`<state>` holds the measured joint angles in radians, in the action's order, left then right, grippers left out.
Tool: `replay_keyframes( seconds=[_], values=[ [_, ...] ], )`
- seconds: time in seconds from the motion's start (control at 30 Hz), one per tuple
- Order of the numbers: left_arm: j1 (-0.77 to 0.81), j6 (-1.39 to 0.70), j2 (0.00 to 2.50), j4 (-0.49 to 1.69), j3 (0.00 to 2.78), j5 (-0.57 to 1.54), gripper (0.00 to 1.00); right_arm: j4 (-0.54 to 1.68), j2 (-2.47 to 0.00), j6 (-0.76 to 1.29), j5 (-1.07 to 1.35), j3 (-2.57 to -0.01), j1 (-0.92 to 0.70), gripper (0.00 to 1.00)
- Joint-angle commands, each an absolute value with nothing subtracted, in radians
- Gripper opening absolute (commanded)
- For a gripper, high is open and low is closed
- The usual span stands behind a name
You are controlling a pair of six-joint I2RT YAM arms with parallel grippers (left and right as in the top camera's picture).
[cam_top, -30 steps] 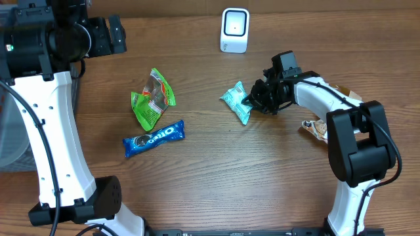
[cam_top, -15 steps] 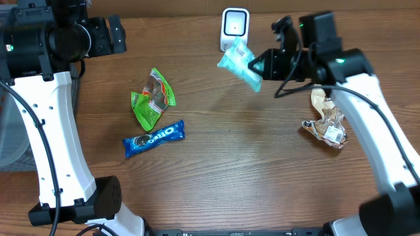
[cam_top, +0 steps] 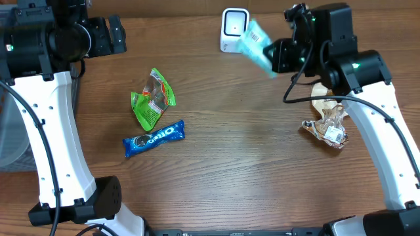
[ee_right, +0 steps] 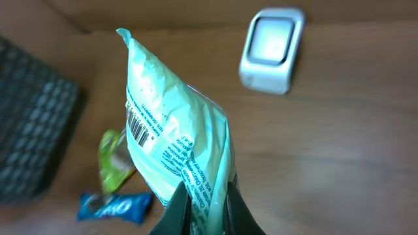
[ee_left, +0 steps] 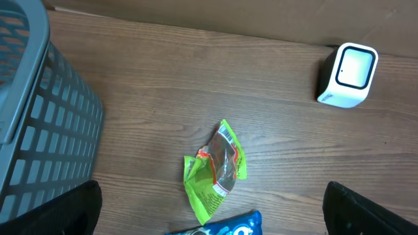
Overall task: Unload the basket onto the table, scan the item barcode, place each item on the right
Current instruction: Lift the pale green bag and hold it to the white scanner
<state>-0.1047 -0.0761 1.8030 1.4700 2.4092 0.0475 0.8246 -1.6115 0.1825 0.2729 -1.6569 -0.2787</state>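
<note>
Right tool (ee_right: 202, 210) is clenched on the bottom edge of a teal snack packet (ee_right: 173, 130), holding it up off the counter (cam_top: 230, 177). In the overhead view the packet hangs just in front and to the right of the white scanner (cam_top: 234, 29), partly overlapping its right side. The wrist view shows a black barcode (ee_right: 137, 124) printed on the packet's upper left, on the face turned toward that camera; the lines of small dark print below it are too blurred to read. The scanner's pale window shows beyond the packet, at upper right.

Left tool (cam_top: 113, 36) is released, its two fingers (ee_left: 369, 210) spread wide at the bottom corners of its own view, high above the counter's far-left part and gripping nothing.

On the counter lies a blue bar (cam_top: 154, 137) lettered "OREO" in white. Just above it sits a crumpled green wrapper (cam_top: 152, 98) with a small barcode strip at its top; its other print cannot be read. A crinkled brown wrapper (cam_top: 326, 124) with a white label lies under the right arm. A grey slatted basket (ee_left: 39, 130) stands at the left edge.
</note>
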Motion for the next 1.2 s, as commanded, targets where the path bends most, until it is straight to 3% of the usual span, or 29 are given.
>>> replay_keyframes(
  seconds=[0.0,0.2,0.4,0.73,0.93,1.17],
  values=[
    [-0.104,-0.086,1.811,1.469,2.412,0.044,1.00,0.741,-1.677,0.175,-0.076,-1.674,-0.351,0.04],
    [-0.104,-0.086,1.811,1.469,2.412,0.044,1.00,0.505,-1.835,0.054,-0.565,-1.674,-0.455,0.04],
    [-0.104,-0.086,1.811,1.469,2.412,0.044,1.00,0.096,-2.027,-0.334,-0.879,-1.674,-0.500,0.04],
    [-0.104,-0.086,1.811,1.469,2.412,0.044,1.00,-0.428,-2.234,-0.831,-0.865,-1.674,-0.500,0.04],
    [-0.104,-0.086,1.811,1.469,2.412,0.044,1.00,-0.482,-2.310,-1.083,-0.771,-1.674,-0.500,0.04],
    [-0.104,-0.086,1.811,1.469,2.412,0.044,1.00,-0.498,-2.320,-1.232,-0.652,-1.674,-0.502,0.04]
  ],
)
